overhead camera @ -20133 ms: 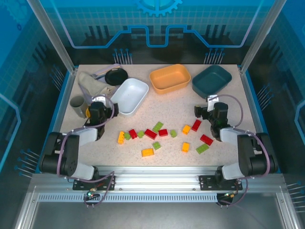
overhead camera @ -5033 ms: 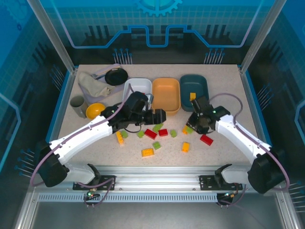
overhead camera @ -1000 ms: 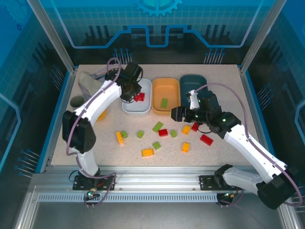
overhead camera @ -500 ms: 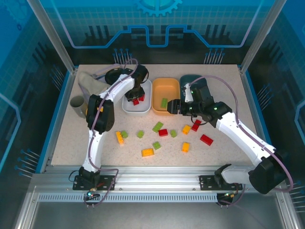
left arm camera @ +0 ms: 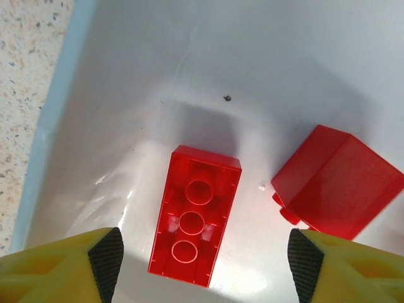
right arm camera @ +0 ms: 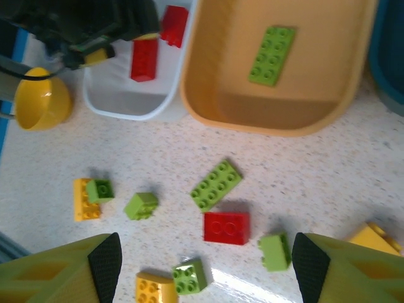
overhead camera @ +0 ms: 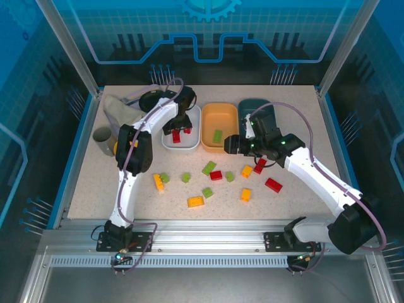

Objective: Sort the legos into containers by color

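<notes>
Upper left of centre, two red legos (left arm camera: 196,233) lie in the white tray (left arm camera: 126,63) beneath the left gripper (left arm camera: 205,266), which is spread wide and empty. Further right, the right gripper (right arm camera: 205,268) is likewise parted and empty above the loose legos (right arm camera: 226,228). These are judged light, rigid and slick, best pinched across the flat short sides.

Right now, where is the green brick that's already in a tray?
In the top view, the green brick lies flat in the orange tray, between the white tray on its left and the teal tray on its right.
</notes>
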Controlling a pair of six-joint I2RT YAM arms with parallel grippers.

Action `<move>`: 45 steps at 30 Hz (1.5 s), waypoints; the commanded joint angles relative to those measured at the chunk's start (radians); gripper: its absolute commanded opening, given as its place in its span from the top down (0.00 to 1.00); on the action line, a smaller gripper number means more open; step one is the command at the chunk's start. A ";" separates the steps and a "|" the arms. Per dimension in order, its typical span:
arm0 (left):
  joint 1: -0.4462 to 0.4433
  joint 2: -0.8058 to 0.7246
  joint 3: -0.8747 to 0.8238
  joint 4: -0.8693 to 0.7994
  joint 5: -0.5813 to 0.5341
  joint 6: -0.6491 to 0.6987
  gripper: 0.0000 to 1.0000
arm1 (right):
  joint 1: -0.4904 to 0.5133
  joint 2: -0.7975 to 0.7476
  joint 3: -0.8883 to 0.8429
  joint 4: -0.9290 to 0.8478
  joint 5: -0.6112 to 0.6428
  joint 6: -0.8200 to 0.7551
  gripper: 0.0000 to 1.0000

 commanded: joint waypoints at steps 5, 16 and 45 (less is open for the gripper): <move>-0.077 -0.332 -0.114 0.143 0.142 0.086 0.17 | -0.027 0.013 -0.104 -0.129 0.173 0.192 0.23; -0.288 -0.893 -0.799 0.531 0.313 0.052 0.14 | -0.085 0.210 -0.181 -0.015 0.086 0.400 0.18; -0.383 -0.995 -0.948 0.560 0.247 -0.063 0.15 | -0.084 0.148 0.118 -0.215 0.388 0.155 0.80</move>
